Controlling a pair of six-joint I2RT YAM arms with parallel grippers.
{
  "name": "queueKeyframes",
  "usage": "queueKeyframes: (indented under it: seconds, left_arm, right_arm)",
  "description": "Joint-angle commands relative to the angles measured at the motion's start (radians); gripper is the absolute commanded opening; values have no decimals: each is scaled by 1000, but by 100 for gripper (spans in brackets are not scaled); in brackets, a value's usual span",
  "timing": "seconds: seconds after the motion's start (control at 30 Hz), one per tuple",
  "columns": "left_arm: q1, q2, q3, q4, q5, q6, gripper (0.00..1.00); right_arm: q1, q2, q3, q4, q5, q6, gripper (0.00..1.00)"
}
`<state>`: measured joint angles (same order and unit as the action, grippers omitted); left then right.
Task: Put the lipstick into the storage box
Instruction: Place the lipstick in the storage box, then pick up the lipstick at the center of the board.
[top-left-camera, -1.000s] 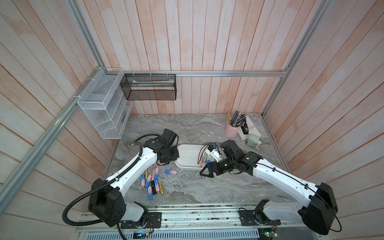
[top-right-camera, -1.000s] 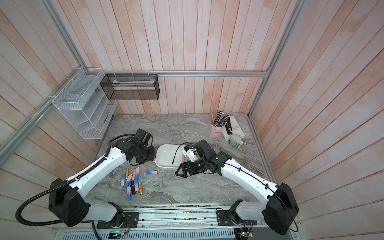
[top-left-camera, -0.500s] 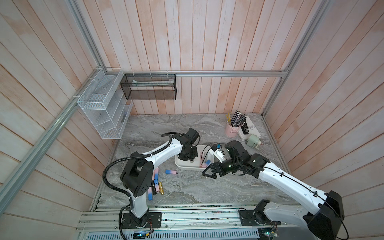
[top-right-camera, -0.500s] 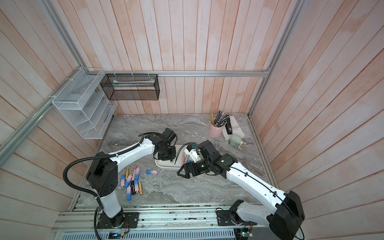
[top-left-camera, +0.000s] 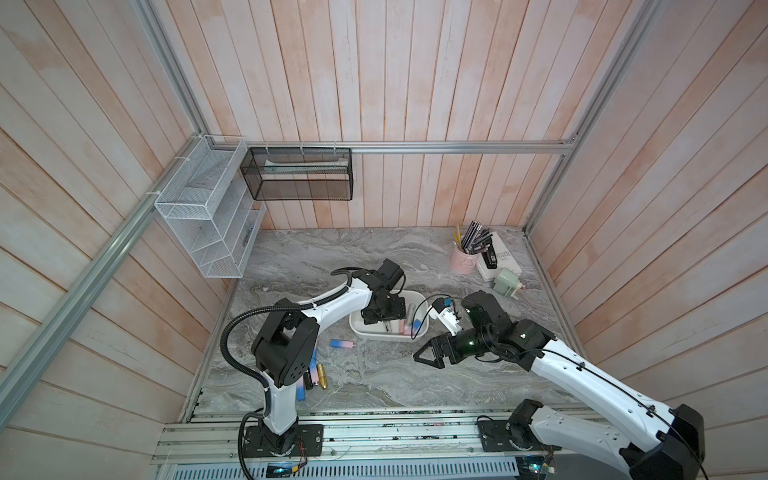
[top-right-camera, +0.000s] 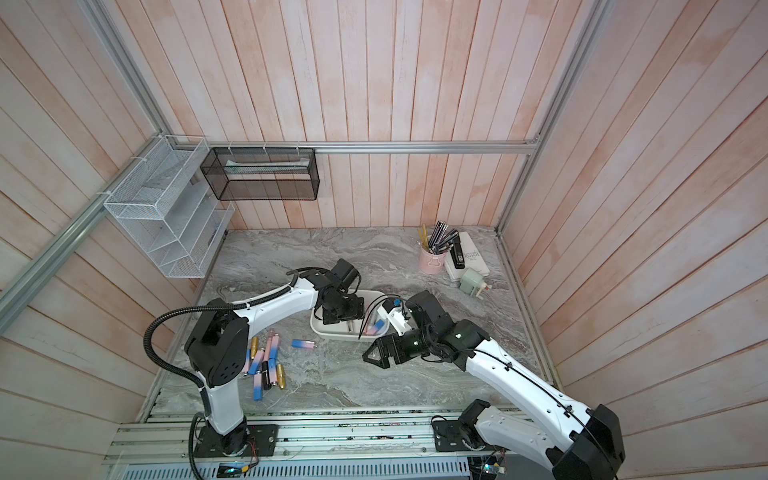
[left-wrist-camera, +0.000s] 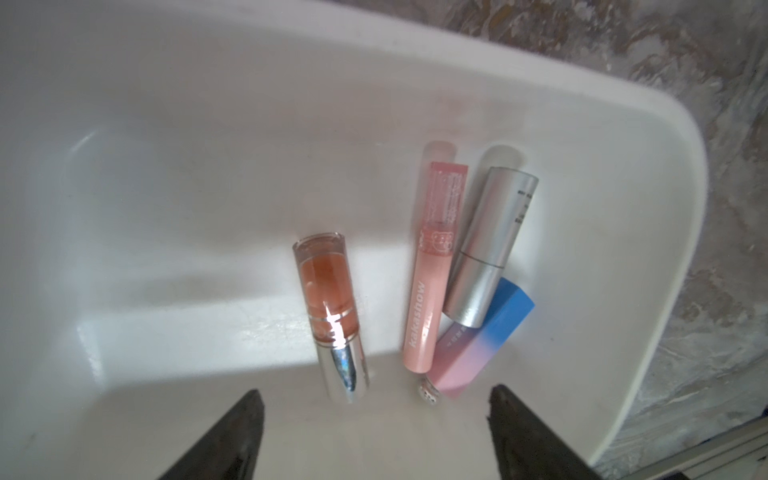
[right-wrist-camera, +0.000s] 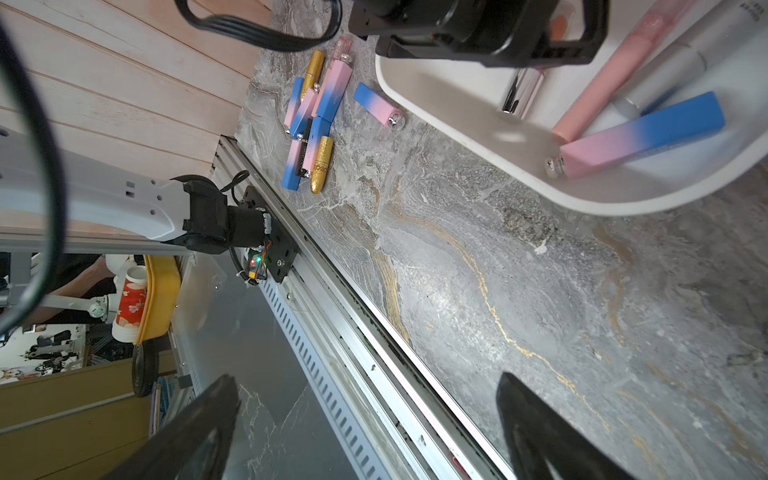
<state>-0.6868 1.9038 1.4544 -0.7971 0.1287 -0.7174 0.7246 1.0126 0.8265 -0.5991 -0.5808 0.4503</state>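
The white storage box (top-left-camera: 374, 336) (top-right-camera: 332, 332) sits mid-table. Several lipsticks lie inside it: a clear amber one with a silver cap (left-wrist-camera: 332, 307), a pink tube (left-wrist-camera: 432, 266), a silver tube (left-wrist-camera: 486, 245) and a pink-blue one (left-wrist-camera: 482, 336). My left gripper (left-wrist-camera: 376, 395) (top-left-camera: 380, 313) hangs open over the box, nothing between its fingers. A single pink-blue lipstick (top-left-camera: 343, 344) (right-wrist-camera: 376, 104) lies on the table just left of the box. My right gripper (right-wrist-camera: 365, 379) (top-left-camera: 426, 358) is open and empty, high over the table in front of the box's right end.
A pile of pink-blue, gold and black lipsticks (top-right-camera: 266, 365) (right-wrist-camera: 311, 120) lies at the front left beside the left arm's base. A pink pencil cup (top-left-camera: 463, 259), a white book and a small green item stand back right. Wire racks (top-left-camera: 208, 224) hang on the left wall.
My left gripper swung right from beside the box to over it and opened; the clear amber lipstick now lies on the box floor under it. The right gripper barely shifted.
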Motion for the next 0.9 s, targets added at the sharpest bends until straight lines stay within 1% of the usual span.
queueKeyframes:
  seconds: [0.0, 0.13, 0.23, 0.5, 0.6, 0.7, 0.87]
  left_arm:
    - [-8, -57, 47, -36, -44, -2, 100]
    - [-14, -178, 16, -93, -93, -33, 100]
    - [-20, -311, -66, -137, -123, -82, 100]
    - [-66, -743, -484, -217, -141, -299, 100]
    - [-85, -862, -600, -239, -144, -371, 100]
    - [-88, -925, -664, -250, -153, -404, 100]
    - [-88, -929, -727, -220, -168, -409, 100]
  right_arm:
    - [-2, -25, -24, -19, -19, 19, 98]
    - [21, -40, -32, -18, -12, 37, 98]
    - [75, -40, -32, 2, 5, 66, 98]
    - [259, 2, -40, 107, 85, 168, 98]
    - [309, 25, -34, 144, 111, 198, 98]
    - [346, 54, -21, 172, 133, 217, 98]
    - [381, 103, 4, 214, 150, 236, 98]
